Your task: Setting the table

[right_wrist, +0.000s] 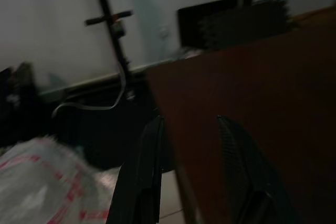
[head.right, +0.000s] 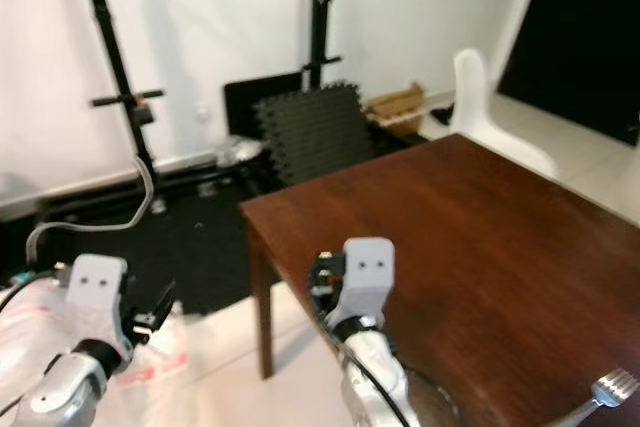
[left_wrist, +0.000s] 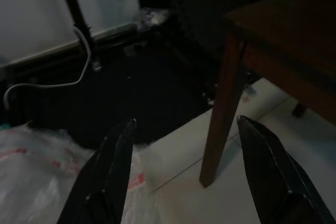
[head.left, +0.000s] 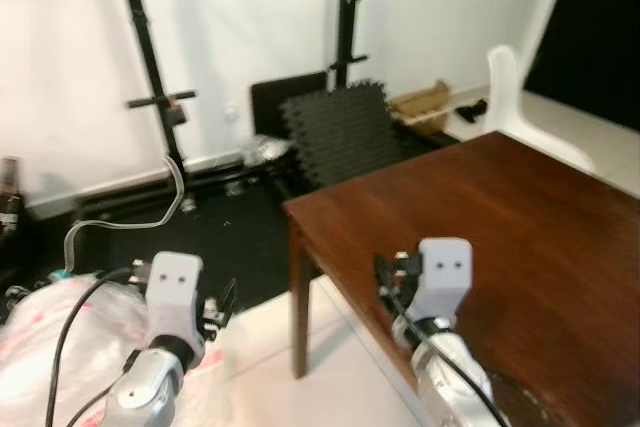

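Fork (head.right: 608, 390) tines lie at the table's (head.right: 500, 237) near right edge, well apart from both grippers. Right gripper (right_wrist: 189, 171) hovers over the near left corner, fingers parted and empty. Left gripper (left_wrist: 184, 171) hangs off the table beside its leg (left_wrist: 220, 114), fingers spread, empty. Beyond stands a white chair (head.left: 520, 107).

worktop (head.right: 500, 237): dark brown wood, mostly bare | fork (head.right: 604, 394): silver, lying flat at the near right edge, tines pointing up-right
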Controlling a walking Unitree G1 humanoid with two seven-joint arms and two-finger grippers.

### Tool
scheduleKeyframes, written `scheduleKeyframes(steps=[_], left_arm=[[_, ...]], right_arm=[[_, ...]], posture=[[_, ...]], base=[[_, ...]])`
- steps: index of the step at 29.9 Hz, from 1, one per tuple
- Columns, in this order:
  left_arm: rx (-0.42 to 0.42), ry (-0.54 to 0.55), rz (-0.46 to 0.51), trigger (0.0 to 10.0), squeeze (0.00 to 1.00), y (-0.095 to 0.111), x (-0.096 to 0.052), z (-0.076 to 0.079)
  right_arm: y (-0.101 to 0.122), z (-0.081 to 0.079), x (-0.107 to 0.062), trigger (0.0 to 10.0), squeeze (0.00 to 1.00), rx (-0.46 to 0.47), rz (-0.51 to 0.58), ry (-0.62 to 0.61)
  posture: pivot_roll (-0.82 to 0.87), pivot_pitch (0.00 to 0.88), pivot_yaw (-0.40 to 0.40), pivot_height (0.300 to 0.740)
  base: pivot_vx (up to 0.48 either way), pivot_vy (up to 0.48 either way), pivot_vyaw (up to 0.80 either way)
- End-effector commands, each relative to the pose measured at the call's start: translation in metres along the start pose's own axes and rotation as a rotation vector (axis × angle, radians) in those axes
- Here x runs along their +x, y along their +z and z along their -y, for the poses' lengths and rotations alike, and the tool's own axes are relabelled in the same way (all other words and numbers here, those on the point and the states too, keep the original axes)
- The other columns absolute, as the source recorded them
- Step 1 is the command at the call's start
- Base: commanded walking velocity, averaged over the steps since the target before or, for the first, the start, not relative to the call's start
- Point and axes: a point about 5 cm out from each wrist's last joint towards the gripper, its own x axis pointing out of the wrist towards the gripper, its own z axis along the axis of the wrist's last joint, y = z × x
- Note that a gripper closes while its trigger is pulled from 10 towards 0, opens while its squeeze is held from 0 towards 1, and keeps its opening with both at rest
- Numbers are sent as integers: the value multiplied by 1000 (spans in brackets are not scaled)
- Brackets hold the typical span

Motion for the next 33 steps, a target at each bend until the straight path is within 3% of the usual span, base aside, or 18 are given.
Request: scheduleKeyframes(steps=[1,33], left_arm=[[-2,0,-24,10000,0,-5,-2,1],[12,38,-73,10000,0,-11,-1,-4]], right_arm=[[-4,2,-2,10000,0,8,-15,-6],[-5,2,-3,10000,0,16,-21,-8]], posture=[[38,118,66,740],[40,127,67,740]], base=[[0,0,788],[0,0,784]])
